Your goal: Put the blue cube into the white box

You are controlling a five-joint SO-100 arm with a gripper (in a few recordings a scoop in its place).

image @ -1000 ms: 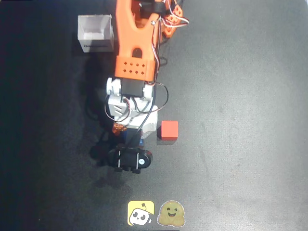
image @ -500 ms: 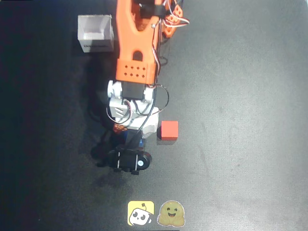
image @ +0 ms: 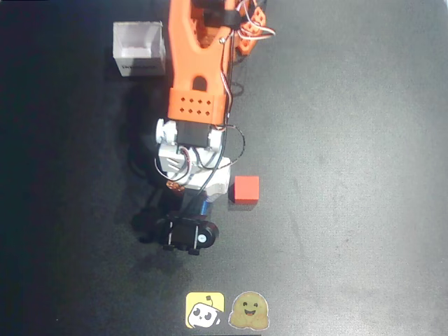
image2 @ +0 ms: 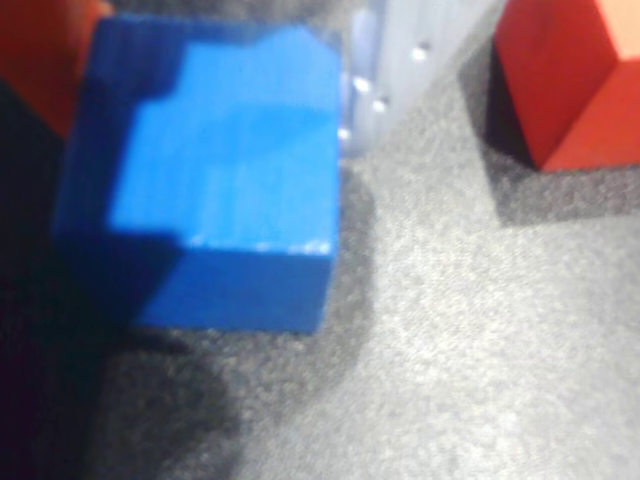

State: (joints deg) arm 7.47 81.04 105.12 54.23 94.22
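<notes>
Now close squarely on the blue cube (image2: 220,170), avoiding the red cube (image2: 565,75) at two o'clock; fingers (image2: 385,70) flank it, grip state unclear.

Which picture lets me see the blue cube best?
The wrist view: the blue cube looms large and close there, top and front faces plain, though a bit blurry. In the overhead view the arm covers nearly all of it; just a blue sliver peeks out under the wrist.
</notes>
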